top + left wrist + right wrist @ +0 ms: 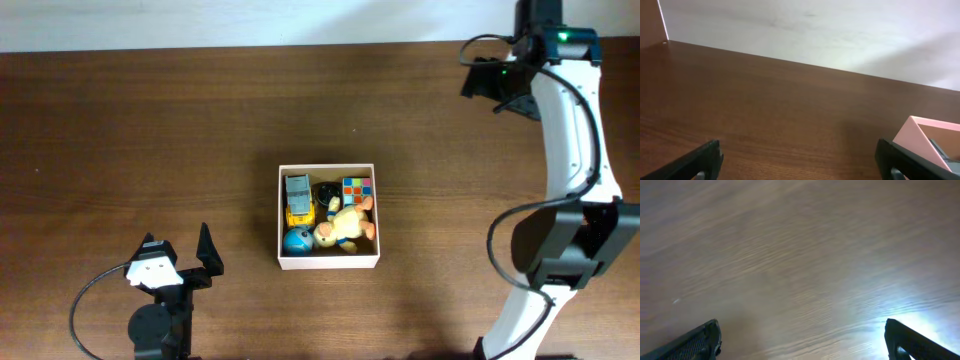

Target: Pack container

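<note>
Plainly, both my pincers gape empty, and the packed box is nearer my left.

Overhead, the container [330, 262] sits mid-table, square with no long axis, toys [345, 225] inside; my left gripper [180, 252] lies near its left, my right gripper [492, 82] well apart. Left wrist: fingers [700, 162] spread wide, container corner ahead-right. Right wrist: fingers [695, 342] equally wide over blurred table [790, 255].
</note>
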You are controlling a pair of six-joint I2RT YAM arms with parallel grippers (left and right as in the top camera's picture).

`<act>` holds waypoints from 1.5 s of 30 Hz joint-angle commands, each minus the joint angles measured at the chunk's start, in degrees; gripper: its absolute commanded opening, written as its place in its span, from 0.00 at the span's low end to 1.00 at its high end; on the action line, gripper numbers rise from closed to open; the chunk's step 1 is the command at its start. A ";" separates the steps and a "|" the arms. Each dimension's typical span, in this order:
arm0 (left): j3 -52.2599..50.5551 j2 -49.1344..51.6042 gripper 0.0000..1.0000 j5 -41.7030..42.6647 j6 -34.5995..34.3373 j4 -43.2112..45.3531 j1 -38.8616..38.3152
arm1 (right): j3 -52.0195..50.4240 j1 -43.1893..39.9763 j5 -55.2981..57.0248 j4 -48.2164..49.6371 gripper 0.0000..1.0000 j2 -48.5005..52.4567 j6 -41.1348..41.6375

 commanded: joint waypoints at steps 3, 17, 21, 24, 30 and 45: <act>-0.35 -0.55 0.99 0.83 -0.28 -0.04 0.33 | 0.07 8.85 -1.60 3.93 0.99 -10.84 -14.67; -0.35 -0.55 0.99 0.83 -0.28 -0.04 0.33 | -30.21 13.14 -5.49 24.30 0.99 -39.34 -23.93; -0.35 -0.55 0.99 0.83 -0.26 -0.04 0.33 | -48.35 12.87 -7.30 36.63 0.99 -50.64 -23.96; -0.35 -0.55 0.99 0.83 -0.26 -0.04 0.33 | -60.81 10.73 -12.61 44.76 0.99 -58.77 -23.96; -0.35 -0.55 0.99 0.83 -0.26 -0.04 0.33 | -80.52 5.62 -19.78 54.07 0.99 -73.64 -23.98; -0.35 -0.55 0.99 0.83 -0.26 -0.04 0.33 | -111.67 9.11 -12.04 65.99 0.99 -104.17 -23.93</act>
